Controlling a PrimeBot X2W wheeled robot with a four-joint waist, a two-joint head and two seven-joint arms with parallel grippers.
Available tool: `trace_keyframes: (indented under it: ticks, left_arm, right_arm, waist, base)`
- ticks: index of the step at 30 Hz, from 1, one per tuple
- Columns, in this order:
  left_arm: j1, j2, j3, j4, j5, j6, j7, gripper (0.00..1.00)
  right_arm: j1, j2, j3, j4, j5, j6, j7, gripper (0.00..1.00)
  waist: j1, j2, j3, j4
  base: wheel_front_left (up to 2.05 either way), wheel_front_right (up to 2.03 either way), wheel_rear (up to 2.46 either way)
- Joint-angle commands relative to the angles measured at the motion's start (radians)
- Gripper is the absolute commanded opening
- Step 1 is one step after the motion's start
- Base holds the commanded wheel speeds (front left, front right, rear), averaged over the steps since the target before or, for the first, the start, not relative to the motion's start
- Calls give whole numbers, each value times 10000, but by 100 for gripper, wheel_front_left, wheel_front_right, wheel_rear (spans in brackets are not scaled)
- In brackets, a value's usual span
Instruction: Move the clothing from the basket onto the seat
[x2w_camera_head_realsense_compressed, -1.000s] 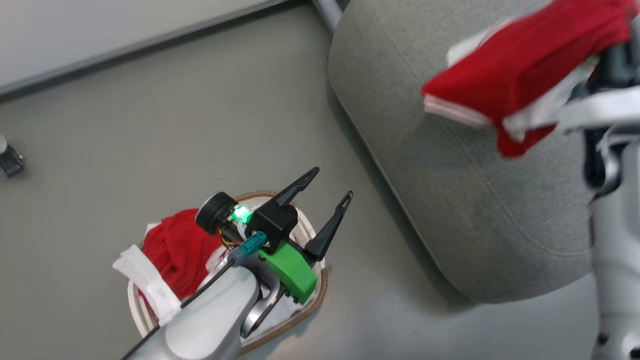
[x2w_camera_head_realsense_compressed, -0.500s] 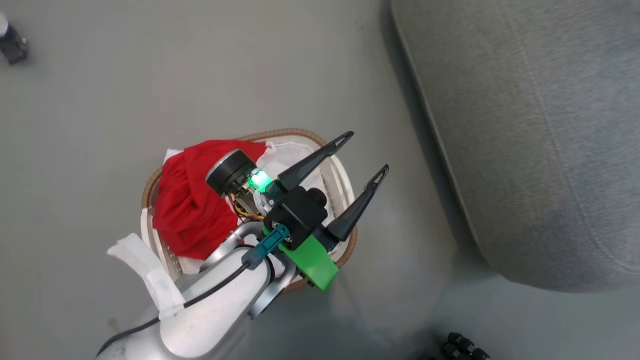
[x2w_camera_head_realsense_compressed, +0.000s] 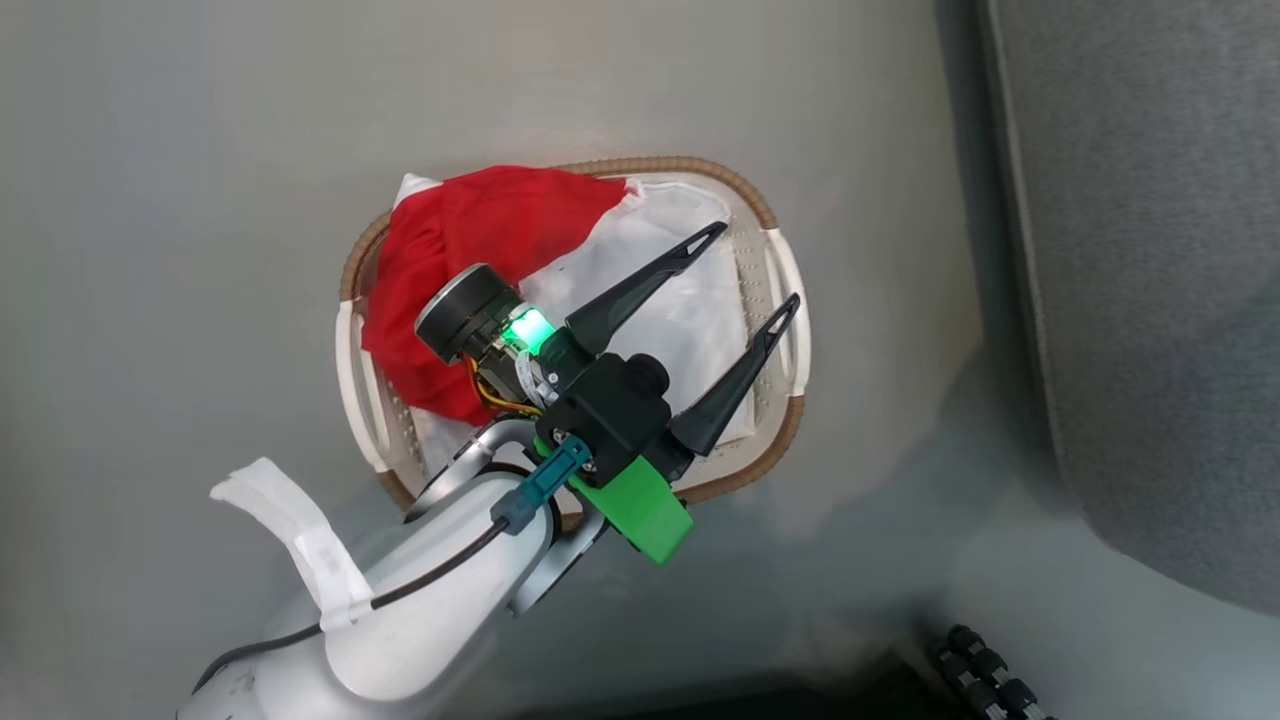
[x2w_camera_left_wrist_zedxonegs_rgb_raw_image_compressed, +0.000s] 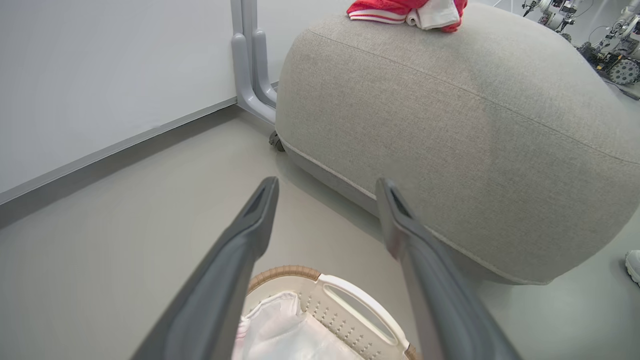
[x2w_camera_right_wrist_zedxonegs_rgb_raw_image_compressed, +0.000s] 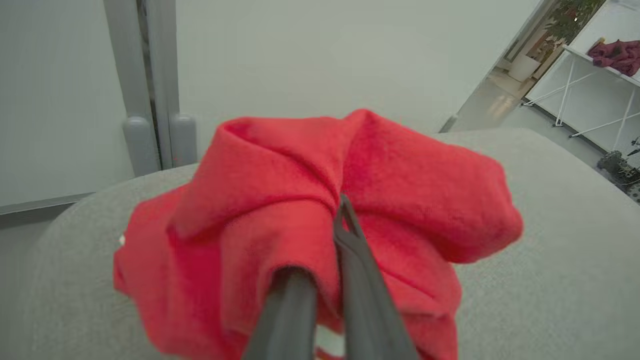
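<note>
Inside the basket (x2w_camera_head_realsense_compressed: 770, 210), at its upper-left end in the head view, one red garment (x2w_camera_head_realsense_compressed: 470, 240) lies bunched over the white liner (x2w_camera_head_realsense_compressed: 660, 290), with a white edge showing at its top corner. Over the basket hangs the left gripper (x2w_camera_head_realsense_compressed: 758, 262), fingers spread wide and holding nothing; its wrist covers the garment's near part. A second red garment (x2w_camera_right_wrist_zedxonegs_rgb_raw_image_compressed: 310, 190), crumpled and trimmed with white stripes, sits on top of the grey seat (x2w_camera_left_wrist_zedxonegs_rgb_raw_image_compressed: 450, 125), where the right gripper (x2w_camera_right_wrist_zedxonegs_rgb_raw_image_compressed: 342, 210) is pinched tight on a fold of it. Basket and seat stand apart on the bare floor (x2w_camera_head_realsense_compressed: 200, 200), with an open strip between them. A grey post (x2w_camera_left_wrist_zedxonegs_rgb_raw_image_compressed: 247, 60) rises by the wall beside the seat's far corner. Black ribbed parts (x2w_camera_head_realsense_compressed: 985, 670) lie near the seat's lower edge.
</note>
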Motion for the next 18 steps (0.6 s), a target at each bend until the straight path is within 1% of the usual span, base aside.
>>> trace_keyframes:
  ticks: [1, 3, 4, 5, 6, 7, 12, 16, 18]
  left_arm:
    - [-179, 39, 61, 75, -29, 73, -67, 100]
    - [-148, 60, 93, 120, -84, 92, -98, 100]
    - [-135, 84, 111, 138, -104, 110, -117, 100]
    - [-117, 115, 139, 160, -129, 128, -143, 100]
    - [-102, 137, 157, 180, -138, 156, -155, 100]
    - [-93, 150, 153, 213, -144, 162, -152, 100]
    - [-130, 248, 168, 349, -174, 192, -210, 100]
    - [14, 444, 383, 425, -264, 354, -310, 100]
    - [135, 464, 426, 455, -312, 401, -357, 100]
  right_arm:
    - [214, 61, -37, 242, -126, -14, -192, 0]
    - [347, 113, -42, 568, -201, -14, -393, 0]
    - [377, 115, -45, 682, -242, -14, -482, 13]
    - [450, 139, -26, 821, -244, -14, -622, 34]
    - [523, 177, -2, 927, -254, -14, -735, 57]
    - [586, 204, 36, 1023, -240, -14, -891, 100]
    - [841, 411, 466, 1162, -36, -12, -1374, 100]
    - [1218, 735, 914, 1131, 266, -14, -1574, 100]
    - [1469, 815, 1070, 1118, 422, -14, -1622, 100]
  waist:
    - [-3, -1, 359, 350]
    - [-3, -1, 353, 315]
    - [-3, -1, 348, 283]
    - [-3, -1, 332, 233]
    - [-3, -1, 314, 185]
    - [-3, -1, 282, 131]
    - [-3, -1, 5, -138]
    - [-3, -1, -507, -579]
    - [-3, -1, -811, -670]
  base:
    - [0, 0, 0]
    - [0, 0, 0]
    - [0, 0, 0]
    - [0, 0, 0]
    - [0, 0, 0]
    - [0, 0, 0]
    - [0, 0, 0]
    - [0, 0, 0]
    - [0, 0, 0]
